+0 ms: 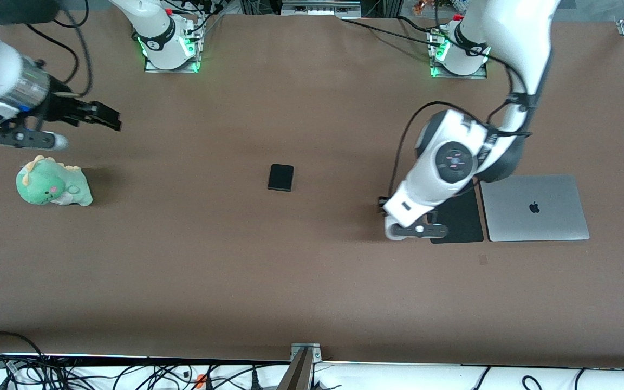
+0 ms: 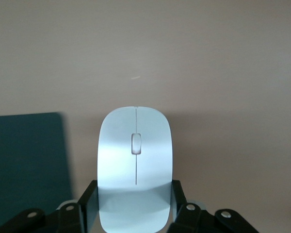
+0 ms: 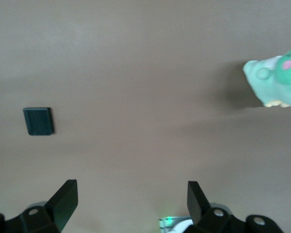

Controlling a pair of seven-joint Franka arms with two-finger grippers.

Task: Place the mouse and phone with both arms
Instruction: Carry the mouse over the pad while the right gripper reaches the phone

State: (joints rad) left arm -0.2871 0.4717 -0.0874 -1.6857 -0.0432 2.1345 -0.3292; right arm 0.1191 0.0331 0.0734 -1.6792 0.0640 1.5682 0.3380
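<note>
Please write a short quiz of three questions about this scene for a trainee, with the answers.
1. True or false: the left gripper is shut on the mouse.
2. The phone lies: A) on the table, B) on the laptop, C) in the right gripper.
3. Which object is nearest the right gripper?

Key: 1 true. 2 A. 3 the green plush toy.

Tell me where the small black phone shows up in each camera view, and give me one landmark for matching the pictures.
Front view: the phone lies flat mid-table, between the arms' ends.
Left wrist view: not in it; only the mouse in the left pincer beside the black pad.
Right wrist view: the phone lies on bare table, apart from the open right pincer.
Shared landmark: the green plush toy, in the front and right wrist views.
</note>
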